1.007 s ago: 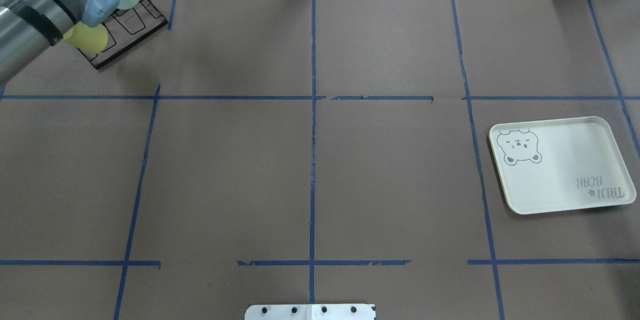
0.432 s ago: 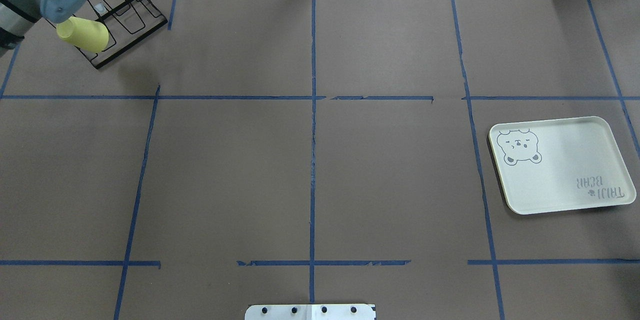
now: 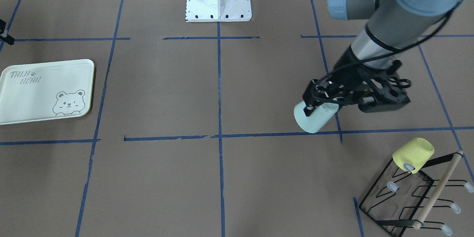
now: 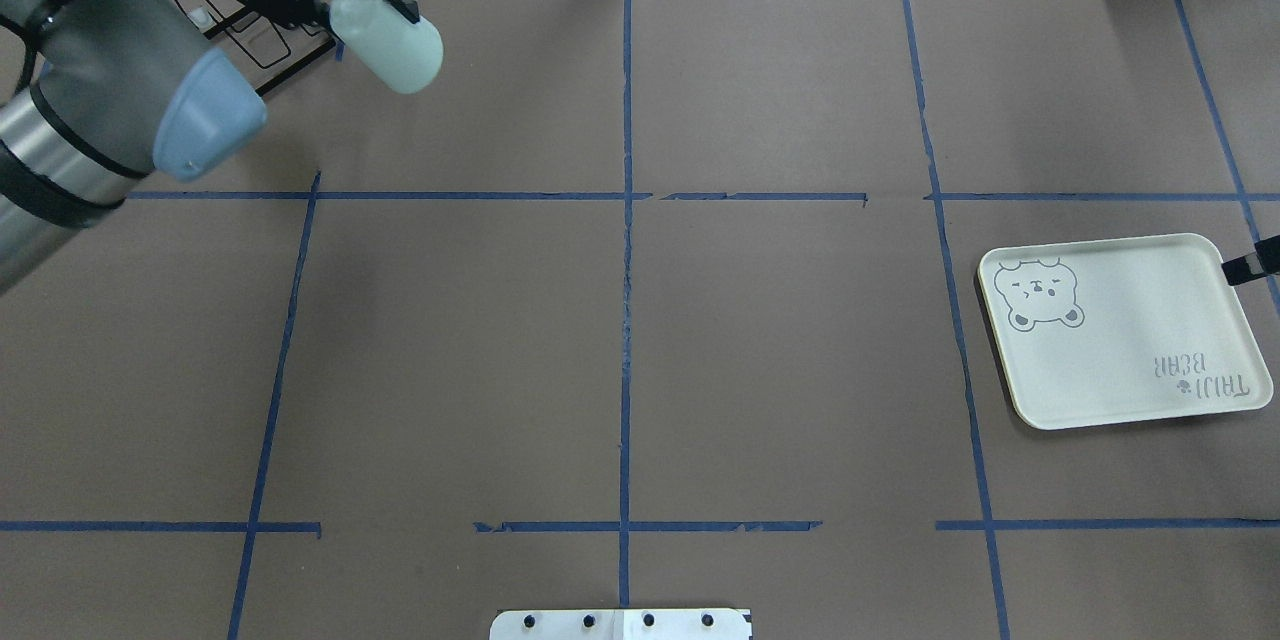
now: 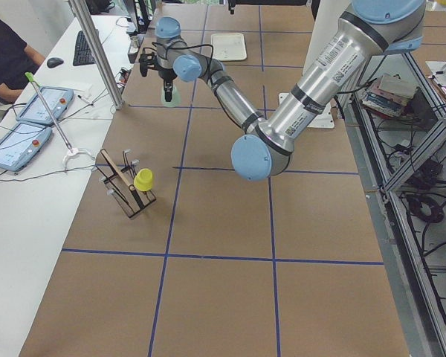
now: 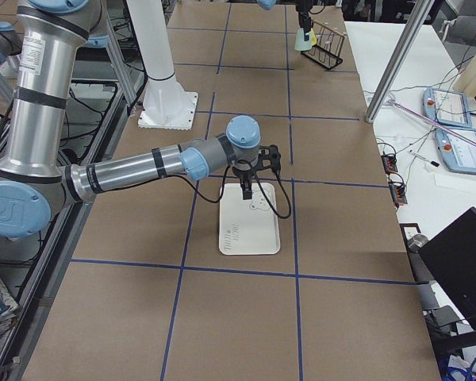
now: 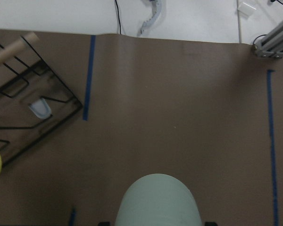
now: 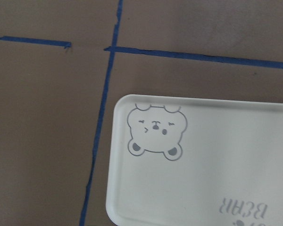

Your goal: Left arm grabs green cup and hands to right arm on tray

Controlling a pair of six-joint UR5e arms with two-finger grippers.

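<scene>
My left gripper (image 4: 350,5) is shut on the pale mint-green cup (image 4: 395,48) and holds it tilted in the air, just right of the black wire rack (image 4: 300,50). The front view shows the gripper (image 3: 320,105) clamped near the rim of the cup (image 3: 314,118). The cup's base fills the bottom of the left wrist view (image 7: 158,202). The cream tray (image 4: 1120,360) with the bear drawing lies at the right with nothing on it. My right gripper (image 6: 247,189) hovers by the tray's right edge. Only its tip (image 4: 1250,265) shows overhead, so I cannot tell whether it is open or shut.
A yellow cup (image 3: 413,153) hangs on a peg of the wire rack (image 3: 407,196) at the table's far left corner. Blue tape lines grid the brown table. The robot's base plate (image 3: 218,13) sits at the near edge.
My left arm has carried the green cup off the rack and swung it right, toward the table's middle. The right gripper's tip has come into view at the tray's right edge.
</scene>
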